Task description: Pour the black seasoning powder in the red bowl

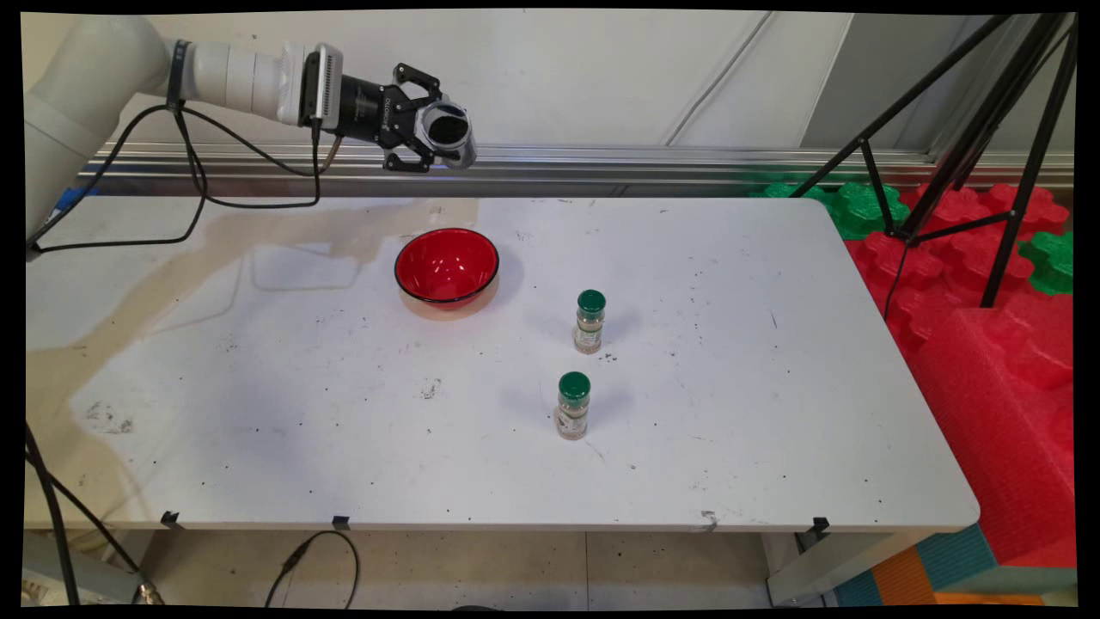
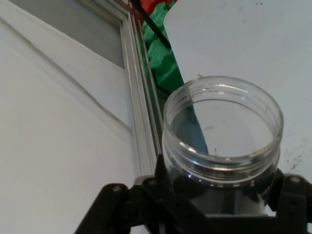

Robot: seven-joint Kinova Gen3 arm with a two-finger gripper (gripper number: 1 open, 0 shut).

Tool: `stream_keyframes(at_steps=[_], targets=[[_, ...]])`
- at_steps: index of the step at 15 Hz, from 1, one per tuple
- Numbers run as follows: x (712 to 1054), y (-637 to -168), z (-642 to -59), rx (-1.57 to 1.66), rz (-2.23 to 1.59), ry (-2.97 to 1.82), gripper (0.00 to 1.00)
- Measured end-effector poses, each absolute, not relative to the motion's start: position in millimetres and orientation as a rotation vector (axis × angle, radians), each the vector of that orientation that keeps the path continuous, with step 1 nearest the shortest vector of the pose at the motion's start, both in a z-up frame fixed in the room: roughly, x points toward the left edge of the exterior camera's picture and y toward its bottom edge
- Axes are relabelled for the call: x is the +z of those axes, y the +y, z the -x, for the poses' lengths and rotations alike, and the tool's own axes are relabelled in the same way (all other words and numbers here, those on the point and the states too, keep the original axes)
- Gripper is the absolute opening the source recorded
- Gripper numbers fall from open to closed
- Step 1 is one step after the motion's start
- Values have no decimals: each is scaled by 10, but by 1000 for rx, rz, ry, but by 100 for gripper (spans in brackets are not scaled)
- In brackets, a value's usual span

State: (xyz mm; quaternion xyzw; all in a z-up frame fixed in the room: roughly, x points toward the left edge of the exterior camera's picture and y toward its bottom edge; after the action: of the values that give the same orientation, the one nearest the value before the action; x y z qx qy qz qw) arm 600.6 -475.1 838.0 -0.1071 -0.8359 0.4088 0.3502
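Gripper (image 1: 434,129) around empty clear jar (image 2: 222,131)

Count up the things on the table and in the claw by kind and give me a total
Red bowl: 1, on the table.
Green-capped spice jars: 2, both upright, the far jar and the near jar.
Clear lidless jar: 1, held at a tilt in the claw, off the table.
Total: 4

We see arm (image 1: 129,73) stretched level above table's far edge, gripper (image 1: 443,129) clamped round clear jar (image 2: 222,141).
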Motion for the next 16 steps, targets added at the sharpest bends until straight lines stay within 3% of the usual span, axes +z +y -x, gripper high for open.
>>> stream_keyframes(at_steps=[16], targets=[[8275,-4570,-5988,1296,542,-2168,0]])
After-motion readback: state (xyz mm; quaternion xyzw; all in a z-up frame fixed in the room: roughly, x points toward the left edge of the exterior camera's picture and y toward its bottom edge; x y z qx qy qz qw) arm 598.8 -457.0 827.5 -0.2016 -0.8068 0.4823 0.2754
